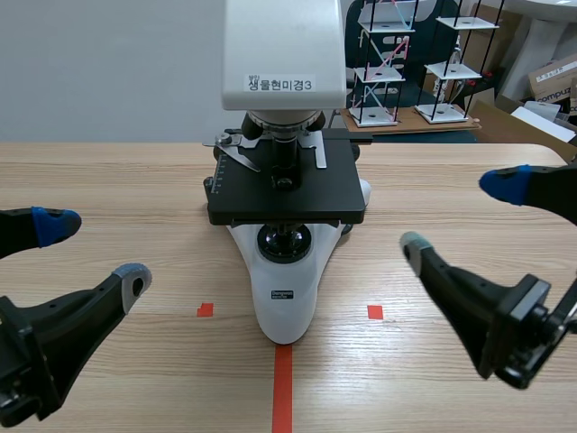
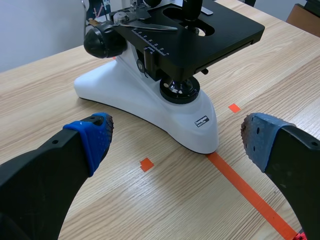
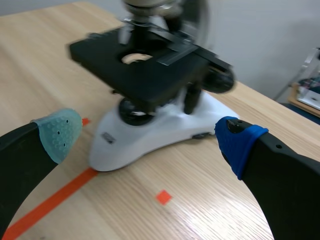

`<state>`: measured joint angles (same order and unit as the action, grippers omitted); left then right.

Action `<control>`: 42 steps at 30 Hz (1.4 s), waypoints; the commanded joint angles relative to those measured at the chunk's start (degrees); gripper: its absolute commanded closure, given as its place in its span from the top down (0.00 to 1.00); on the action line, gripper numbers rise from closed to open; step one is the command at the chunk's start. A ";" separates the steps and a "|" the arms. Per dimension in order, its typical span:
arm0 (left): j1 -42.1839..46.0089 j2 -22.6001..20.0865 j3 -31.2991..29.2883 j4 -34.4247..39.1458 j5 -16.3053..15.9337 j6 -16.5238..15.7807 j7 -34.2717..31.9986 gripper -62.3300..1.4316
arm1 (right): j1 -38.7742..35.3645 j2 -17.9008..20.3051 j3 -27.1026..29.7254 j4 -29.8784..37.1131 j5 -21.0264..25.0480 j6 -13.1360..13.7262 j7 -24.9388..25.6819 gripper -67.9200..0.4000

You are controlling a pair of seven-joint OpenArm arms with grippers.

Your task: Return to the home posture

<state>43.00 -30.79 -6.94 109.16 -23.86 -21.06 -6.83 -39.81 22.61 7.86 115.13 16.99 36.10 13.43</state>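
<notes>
Left gripper: two thick black fingers of matt plastic, tapering. One tip carries a blue dotted pad, the other a grey-blue dotted pad. The fingers are spread wide apart with nothing between them. It is low over the table, at the near left and well apart from the microscope.

Table: pale wood-grain top, smooth, with a slight sheen.

Left tape square: small and orange-red, flat on the wood just beside the microscope base.

Microscope: glossy white, rounded base narrowing toward the robot, with a small dark label on its front. Above the base is a round black lens housing. Over that is a flat, square, matt black stage with metal clips and a ruled scale along one edge. A black focus knob sits at the side. The boxy white head bears a printed label. It stands upright at the middle of the table, between the two grippers and touching neither.

Tape line: an orange-red strip running from the base tip toward the robot.

Right tape square: matches the left one.

Right gripper: the same build, with a grey-green pad and a blue pad. Its fingers are likewise wide apart and empty. It is low at the near right.

Wire racks: black frames with white shelves, beyond the table's far edge.

Cardboard boxes: at the far right.
</notes>
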 commanded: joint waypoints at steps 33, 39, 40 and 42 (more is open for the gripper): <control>0.00 0.28 -0.15 0.61 -0.37 0.33 -0.61 0.87 | -0.33 -2.60 0.07 2.23 2.97 -0.70 -3.02 0.87; 0.00 0.28 -0.15 0.61 -0.37 0.33 -0.61 0.87 | -0.33 -2.60 0.07 2.23 2.97 -0.70 -3.02 0.87; 0.00 0.28 -0.15 0.61 -0.37 0.33 -0.61 0.87 | -0.33 -2.60 0.07 2.23 2.97 -0.70 -3.02 0.87; 0.00 0.28 -0.15 0.61 -0.37 0.33 -0.61 0.87 | -0.33 -2.60 0.07 2.23 2.97 -0.70 -3.02 0.87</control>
<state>43.00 -30.79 -6.94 109.16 -23.86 -21.04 -6.83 -40.66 19.53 7.75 117.47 19.35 35.62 9.76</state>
